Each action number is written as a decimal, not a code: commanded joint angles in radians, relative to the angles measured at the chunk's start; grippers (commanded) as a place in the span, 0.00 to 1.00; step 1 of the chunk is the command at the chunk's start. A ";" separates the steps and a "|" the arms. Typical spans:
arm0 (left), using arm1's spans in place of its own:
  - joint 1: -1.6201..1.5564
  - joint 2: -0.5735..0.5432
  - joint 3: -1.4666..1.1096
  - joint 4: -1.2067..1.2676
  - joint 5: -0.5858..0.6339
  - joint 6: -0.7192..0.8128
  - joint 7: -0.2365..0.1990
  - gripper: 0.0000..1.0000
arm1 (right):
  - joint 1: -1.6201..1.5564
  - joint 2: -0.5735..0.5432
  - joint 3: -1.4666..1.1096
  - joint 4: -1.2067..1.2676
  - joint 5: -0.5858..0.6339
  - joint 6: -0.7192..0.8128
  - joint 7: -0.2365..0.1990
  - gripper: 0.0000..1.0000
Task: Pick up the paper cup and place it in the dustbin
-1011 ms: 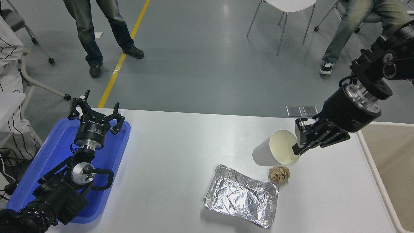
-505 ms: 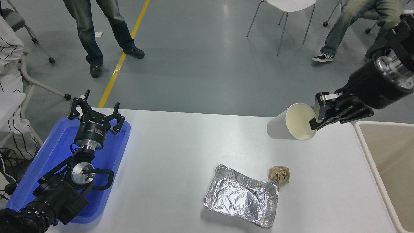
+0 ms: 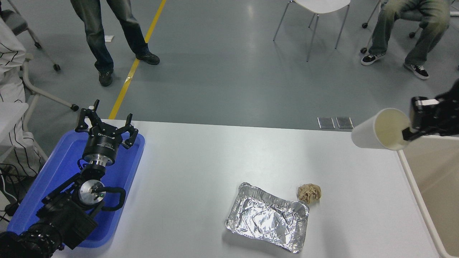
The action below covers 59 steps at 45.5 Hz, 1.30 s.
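The paper cup [image 3: 373, 134] is up in the air at the table's far right corner, tipped on its side with the pale mouth facing right. The right gripper [image 3: 412, 129] has it by the rim, one finger inside the mouth and one outside, pinched tight on the wall. Only the gripper's front end shows; the rest runs off the right edge. The cup hangs at the far-left corner of the dustbin [image 3: 423, 204], whose pale rim runs down the table's right side with the beige inside beyond it.

Down on the white table [image 3: 200, 172], well apart from the cup, a crumpled brown paper ball [image 3: 309, 193] sits just beside the far right corner of a crinkled foil tray [image 3: 267, 216].

Over at the left, the left gripper [image 3: 106, 123] is parked above a blue plastic tray [image 3: 53, 172], its fingers spread and holding nothing.

Past the table, a person's legs [image 3: 111, 36] stand by a yellow floor line [image 3: 138, 59], and another person [image 3: 408, 28] sits near a white chair [image 3: 315, 14].
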 commanded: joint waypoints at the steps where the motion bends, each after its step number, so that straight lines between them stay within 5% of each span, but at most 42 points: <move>1: 0.000 0.000 -0.001 0.000 0.000 0.001 0.000 1.00 | -0.014 -0.103 -0.158 -0.029 -0.008 0.000 -0.001 0.00; 16: -0.001 0.000 0.001 0.000 -0.001 0.000 0.000 1.00 | -0.237 -0.244 -0.158 -0.196 0.025 -0.164 0.000 0.00; 19: -0.001 0.000 0.001 0.000 0.000 0.000 0.000 1.00 | -0.326 -0.266 -0.143 -0.233 0.106 -0.228 -0.001 0.00; 26: -0.001 0.000 -0.001 0.000 0.000 0.000 0.000 1.00 | -0.461 -0.278 -0.123 -0.311 0.211 -0.307 -0.001 0.00; 37: -0.001 0.000 -0.001 -0.001 0.000 0.000 0.000 1.00 | -0.755 -0.299 0.047 -0.471 0.217 -0.428 -0.013 0.00; 50: -0.001 0.000 -0.001 -0.001 0.000 0.000 0.000 1.00 | -1.082 -0.301 0.277 -0.678 0.289 -0.462 -0.174 0.00; 59: -0.001 0.000 -0.001 -0.001 0.000 0.000 0.000 1.00 | -1.255 -0.289 0.455 -0.778 0.366 -0.515 -0.375 0.00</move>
